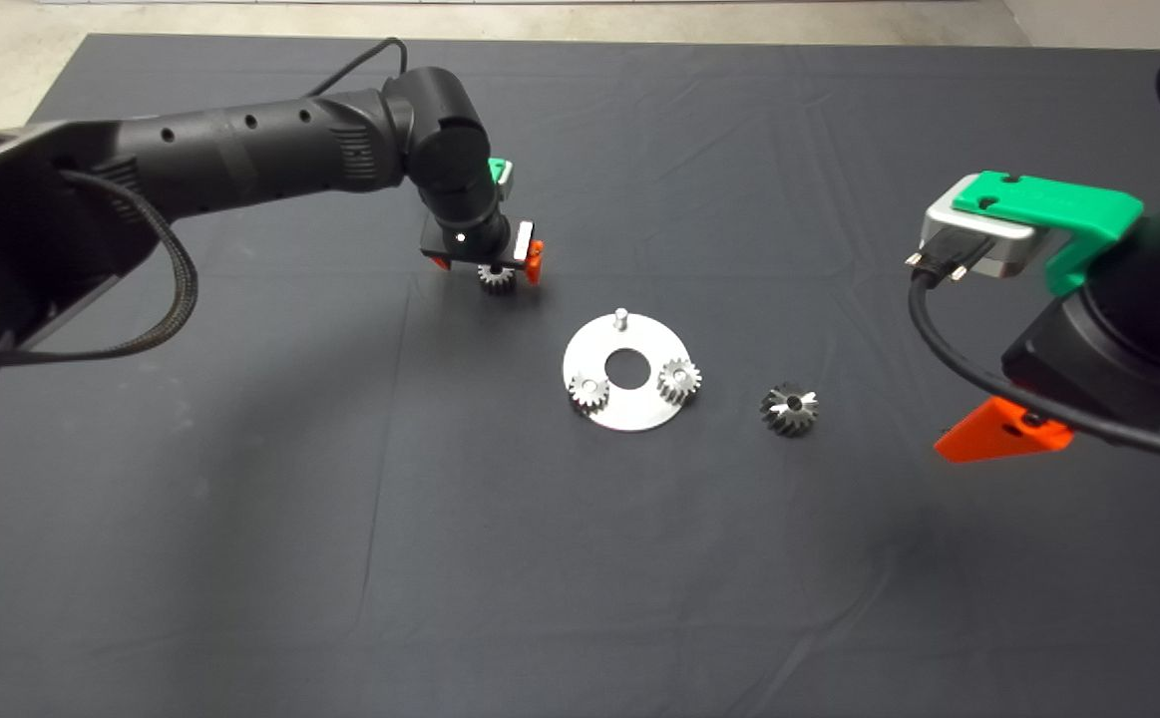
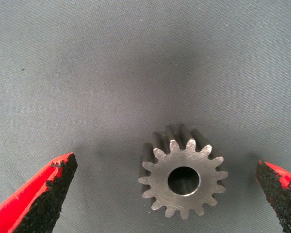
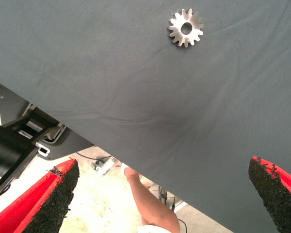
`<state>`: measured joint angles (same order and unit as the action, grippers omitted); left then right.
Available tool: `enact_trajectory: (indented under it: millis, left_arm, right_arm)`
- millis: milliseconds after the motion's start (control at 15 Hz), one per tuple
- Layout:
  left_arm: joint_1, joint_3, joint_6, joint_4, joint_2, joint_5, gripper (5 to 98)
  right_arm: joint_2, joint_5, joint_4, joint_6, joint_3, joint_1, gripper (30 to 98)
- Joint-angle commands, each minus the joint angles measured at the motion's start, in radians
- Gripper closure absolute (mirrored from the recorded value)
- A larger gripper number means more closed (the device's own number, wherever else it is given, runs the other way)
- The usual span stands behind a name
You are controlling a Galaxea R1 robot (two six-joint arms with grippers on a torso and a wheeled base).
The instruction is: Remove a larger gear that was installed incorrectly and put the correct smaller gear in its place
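Far left of the plate [image 1: 627, 414], my left gripper [image 2: 165, 194] straddles the smaller gear [image 2: 183, 177], fingers wide; no markings readable, I think.

Right gripper [image 3: 165, 199] gapes wide too, parked right of the larger gear [image 1: 790, 408].

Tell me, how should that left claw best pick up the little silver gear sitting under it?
The smaller gear lies flat on the mat, hole facing up, so coming straight down from above looks best. The left tool is open with a finger on either side of it. Closing on two opposite toothed sides should work, since the flat face offers no edge to catch.
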<state>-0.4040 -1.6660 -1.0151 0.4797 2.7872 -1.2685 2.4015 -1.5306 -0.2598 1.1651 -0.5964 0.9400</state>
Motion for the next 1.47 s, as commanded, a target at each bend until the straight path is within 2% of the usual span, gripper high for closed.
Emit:
enact_trajectory:
  millis: [0,67,200,333,533,600,800,1133,1200,1400]
  left_arm:
    - [-0.013,-0.009,0.007,-0.012,0.010,0.003,10.5]
    - [-0.013,-0.010,0.007,-0.012,0.010,0.011,14.0]
    - [-0.013,-0.015,0.007,-0.016,0.012,0.019,14.2]
    - [-0.013,-0.015,0.007,-0.018,0.013,0.026,18.5]
    - [-0.013,-0.017,0.007,-0.018,0.018,0.026,19.2]
    - [-0.013,-0.017,0.007,-0.018,0.018,0.024,22.8]
    - [-0.011,-0.017,0.030,-0.020,0.015,0.024,24.1]
    - [-0.010,-0.017,0.032,-0.020,0.010,0.024,28.9]
    - [-0.009,-0.017,0.032,-0.020,0.012,0.024,33.1]
    - [-0.009,-0.017,0.032,-0.020,0.010,0.024,34.0]
  right_arm:
    - [0.000,-0.045,-0.035,0.005,0.006,0.029,36.2]
    - [0.000,-0.045,-0.035,0.005,0.006,0.029,36.2]
    - [-0.001,-0.045,-0.035,0.005,0.007,0.029,36.2]
    - [-0.001,-0.045,-0.035,0.005,0.006,0.028,36.2]
    - [-0.001,-0.045,-0.035,0.005,0.006,0.028,36.2]
    - [-0.001,-0.045,-0.035,0.005,0.006,0.029,36.2]
    - [-0.001,-0.045,-0.035,0.005,0.006,0.029,36.2]
    - [0.000,-0.045,-0.035,0.004,0.006,0.028,36.2]
    - [0.000,-0.045,-0.035,0.005,0.006,0.029,36.2]
    - [0.000,-0.043,-0.035,0.004,0.006,0.028,36.2]
